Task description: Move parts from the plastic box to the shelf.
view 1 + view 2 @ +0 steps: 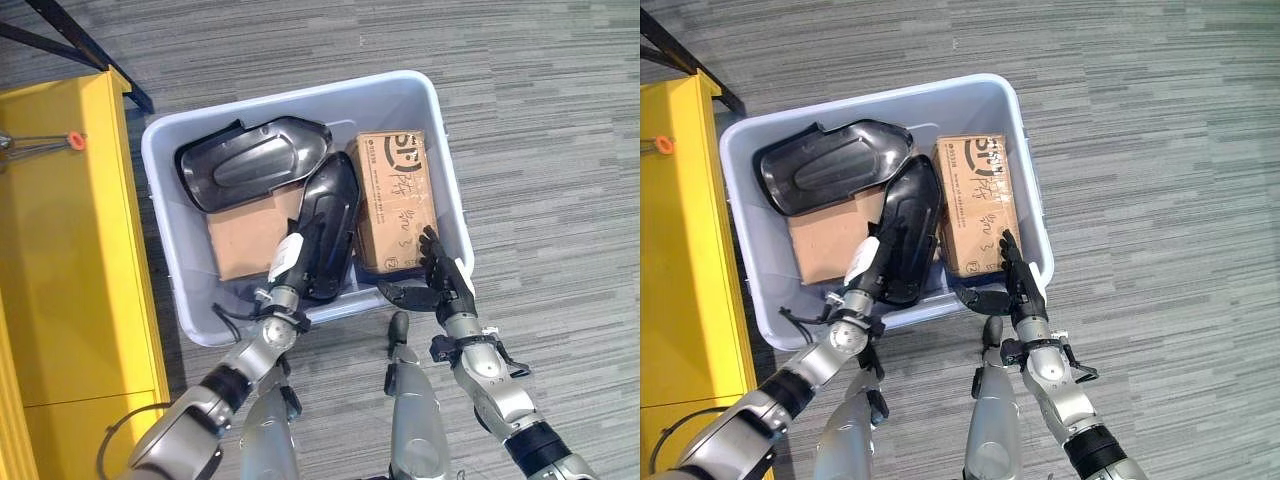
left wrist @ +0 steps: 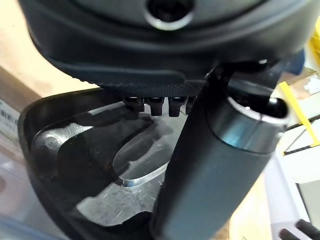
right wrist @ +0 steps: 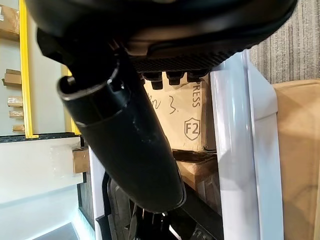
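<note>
The left hand (image 1: 290,262) lies flat, fingers straight, on the near black part (image 1: 330,225) (long axis near-to-far); the right hand (image 1: 440,280) hovers open at the plastic box (image 1: 455,215) rim.

box (image 1: 165,250): pale plastic, open, on floor beside yellow shelf (image 1: 60,250) | parts inside: two black shells (image 1: 255,160) (image 1: 330,215), two cardboard cartons (image 1: 395,195) (image 1: 245,240)
</note>
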Available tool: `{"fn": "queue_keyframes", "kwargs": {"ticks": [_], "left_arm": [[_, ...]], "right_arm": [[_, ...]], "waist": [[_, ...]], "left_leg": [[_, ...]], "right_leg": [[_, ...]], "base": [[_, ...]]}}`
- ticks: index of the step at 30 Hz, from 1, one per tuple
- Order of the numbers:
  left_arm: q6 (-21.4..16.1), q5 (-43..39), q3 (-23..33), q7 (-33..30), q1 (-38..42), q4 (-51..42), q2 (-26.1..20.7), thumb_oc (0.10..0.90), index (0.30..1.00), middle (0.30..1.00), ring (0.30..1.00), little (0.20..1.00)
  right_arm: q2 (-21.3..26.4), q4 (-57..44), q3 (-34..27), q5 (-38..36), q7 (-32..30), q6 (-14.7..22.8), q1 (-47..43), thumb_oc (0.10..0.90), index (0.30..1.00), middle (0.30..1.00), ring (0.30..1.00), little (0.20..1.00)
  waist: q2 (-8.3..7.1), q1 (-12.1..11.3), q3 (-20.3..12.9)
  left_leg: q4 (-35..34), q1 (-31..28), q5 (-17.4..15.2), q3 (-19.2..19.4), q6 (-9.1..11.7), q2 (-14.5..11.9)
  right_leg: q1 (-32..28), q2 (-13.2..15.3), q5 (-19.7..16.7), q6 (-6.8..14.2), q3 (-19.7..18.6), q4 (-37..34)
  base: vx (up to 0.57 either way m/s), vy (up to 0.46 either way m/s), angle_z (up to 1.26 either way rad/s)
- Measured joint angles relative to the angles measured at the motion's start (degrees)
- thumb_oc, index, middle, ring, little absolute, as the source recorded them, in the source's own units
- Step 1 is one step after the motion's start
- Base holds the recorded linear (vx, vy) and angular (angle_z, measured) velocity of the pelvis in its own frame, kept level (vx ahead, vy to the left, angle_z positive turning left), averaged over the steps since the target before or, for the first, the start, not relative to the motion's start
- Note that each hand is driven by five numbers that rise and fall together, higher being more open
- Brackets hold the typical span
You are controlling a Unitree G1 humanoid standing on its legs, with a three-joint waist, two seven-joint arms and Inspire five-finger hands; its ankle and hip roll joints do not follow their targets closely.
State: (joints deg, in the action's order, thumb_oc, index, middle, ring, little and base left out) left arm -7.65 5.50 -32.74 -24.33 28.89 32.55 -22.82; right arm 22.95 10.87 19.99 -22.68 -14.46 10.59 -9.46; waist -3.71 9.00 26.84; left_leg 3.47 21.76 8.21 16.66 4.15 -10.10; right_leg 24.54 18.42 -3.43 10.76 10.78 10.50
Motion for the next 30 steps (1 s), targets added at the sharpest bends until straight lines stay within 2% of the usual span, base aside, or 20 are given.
{"fn": "queue_keyframes", "kwargs": {"ticks": [5,9,12,15,19,27,30], "left_arm": [[0.0,-0.2,4.3,1.8,-8.9,-9.4,-3.9,0.900,1.000,1.000,1.000,1.000],[-0.3,-0.1,7.8,3.9,-17.0,-18.8,-8.3,0.900,1.000,1.000,1.000,1.000],[-1.0,-0.1,10.7,5.0,-19.4,-20.3,-9.6,0.900,1.000,1.000,1.000,1.000],[-1.1,-0.2,13.4,6.3,-22.8,-24.3,-10.3,0.900,1.000,1.000,1.000,1.000],[-1.8,-0.2,14.2,7.5,-25.2,-28.5,-10.7,0.900,1.000,1.000,1.000,1.000],[-2.9,-0.4,15.2,8.9,-26.3,-29.2,-11.0,0.900,1.000,1.000,1.000,1.000],[-2.9,-0.8,17.3,10.0,-31.2,-32.2,-11.7,0.900,1.000,1.000,1.000,1.000]], "right_arm": [[0.1,-0.8,-0.7,0.0,0.9,-0.3,1.4,0.900,1.000,1.000,1.000,1.000],[0.3,-1.7,-2.2,0.0,2.4,-0.5,3.0,0.900,1.000,1.000,1.000,1.000],[0.5,-1.7,-3.2,0.0,3.2,-0.6,3.4,0.900,1.000,1.000,1.000,1.000],[0.6,-2.4,-4.2,0.0,4.0,-1.0,4.0,0.900,1.000,1.000,1.000,1.000],[1.4,-4.5,-5.1,0.0,4.1,-1.3,5.1,0.900,1.000,1.000,1.000,1.000],[2.5,-7.3,-5.5,0.2,4.2,-2.3,2.0,0.900,1.000,1.000,1.000,1.000],[2.8,-9.2,-5.7,1.3,4.1,-3.2,2.8,0.900,1.000,1.000,1.000,1.000]], "waist": [[0.12,-0.7,0.1],[0.63,-2.9,0.4],[1.34,-3.9,0.5],[1.78,-4.4,0.7],[1.84,-5.3,0.7],[1.93,-6.2,0.7],[1.79,-6.9,0.6]], "left_leg": [[0.0,-1.0,0.0,-0.5,0.0,0.0],[0.1,-1.6,0.0,-1.5,-0.1,0.0],[0.2,-1.9,-0.1,-1.8,-0.2,0.0],[0.3,-2.1,-0.1,-2.7,-0.2,0.2],[0.6,-3.0,-0.4,-3.1,-0.6,0.2],[1.2,-3.3,-0.5,-3.5,-0.9,0.2],[1.2,-6.3,-0.8,-5.2,-1.1,0.2]], "right_leg": [[-1.8,0.0,0.0,0.0,0.7,-0.5],[-3.2,0.0,0.1,0.1,1.2,-0.7],[-3.9,0.0,0.6,0.6,1.4,-0.8],[-5.1,0.0,0.4,0.6,2.0,-1.4],[-6.9,0.0,0.4,0.4,2.9,-1.7],[-8.1,0.1,0.5,0.5,3.5,-1.5],[-13.4,0.0,0.8,0.6,5.9,-3.1]], "base": [[0.00,-0.001,0.04],[0.01,0.003,0.09],[0.01,0.001,0.07],[0.01,0.004,0.12],[-0.05,0.004,0.10],[0.01,0.008,0.03],[0.04,0.030,0.27]]}}
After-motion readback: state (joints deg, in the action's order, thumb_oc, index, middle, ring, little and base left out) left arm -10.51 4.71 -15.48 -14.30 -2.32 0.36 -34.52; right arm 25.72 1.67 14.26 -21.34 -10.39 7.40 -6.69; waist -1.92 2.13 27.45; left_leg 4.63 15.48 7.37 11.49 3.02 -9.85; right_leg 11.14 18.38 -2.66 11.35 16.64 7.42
